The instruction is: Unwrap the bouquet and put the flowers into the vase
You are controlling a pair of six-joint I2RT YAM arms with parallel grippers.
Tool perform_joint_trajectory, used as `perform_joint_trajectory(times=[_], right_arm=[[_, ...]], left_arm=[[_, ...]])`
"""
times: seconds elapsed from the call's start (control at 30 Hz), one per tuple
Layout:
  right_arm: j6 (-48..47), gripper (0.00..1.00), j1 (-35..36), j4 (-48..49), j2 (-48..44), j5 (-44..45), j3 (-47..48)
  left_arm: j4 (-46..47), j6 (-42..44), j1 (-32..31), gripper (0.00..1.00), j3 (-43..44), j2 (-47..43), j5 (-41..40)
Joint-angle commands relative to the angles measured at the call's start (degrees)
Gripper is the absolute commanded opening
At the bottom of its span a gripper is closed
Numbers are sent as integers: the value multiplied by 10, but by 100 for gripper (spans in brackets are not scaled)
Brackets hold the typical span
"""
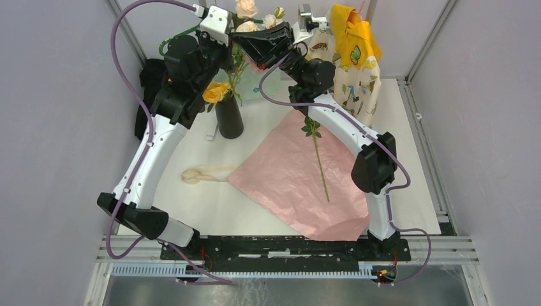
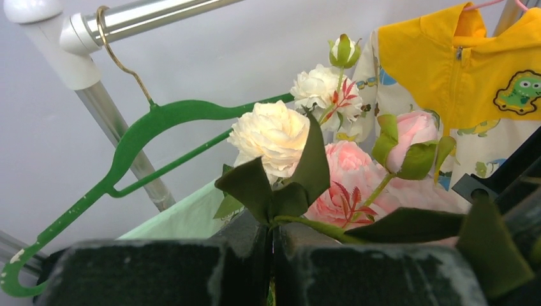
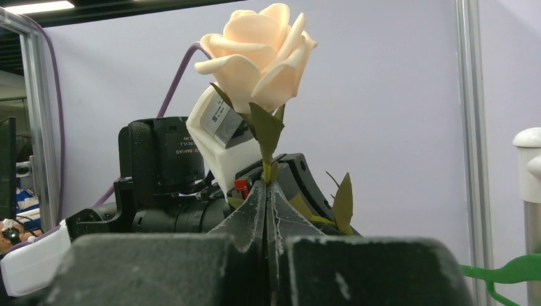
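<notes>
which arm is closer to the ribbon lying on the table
Left. The left arm runs up the table just left of the ribbon. The right arm stands on the other side of the pink paper, well away from it.

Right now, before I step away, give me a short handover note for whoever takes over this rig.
Left gripper: shut on the stem of a peach rose, held up near the vase.
Right gripper: shut on the same rose stem, close beside the left.
Done: unwrapped; pink paper lies flat on the table, ribbon beside it. A yellow rose sits at the vase mouth.
Left to do: lower the held rose into the vase, then fetch the one stem lying on the paper.
</notes>
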Motion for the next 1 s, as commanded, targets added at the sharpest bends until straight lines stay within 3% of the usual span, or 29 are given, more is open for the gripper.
perform_joint_trajectory(times=[0.0, 0.2, 0.63, 0.97], right_arm=[[18, 0, 17, 24, -7, -38, 23], [25, 0, 18, 36, -6, -36, 16], [2, 0, 18, 14, 16, -35, 19], [-6, 0, 17, 14, 20, -51, -6]], left_arm=[[-45, -28, 0, 3, 38, -6, -21], [-23, -12, 1, 3, 9, -12, -47], [-16, 6, 8, 3, 15, 67, -117], [37, -30, 44, 3, -58, 81, -89]])
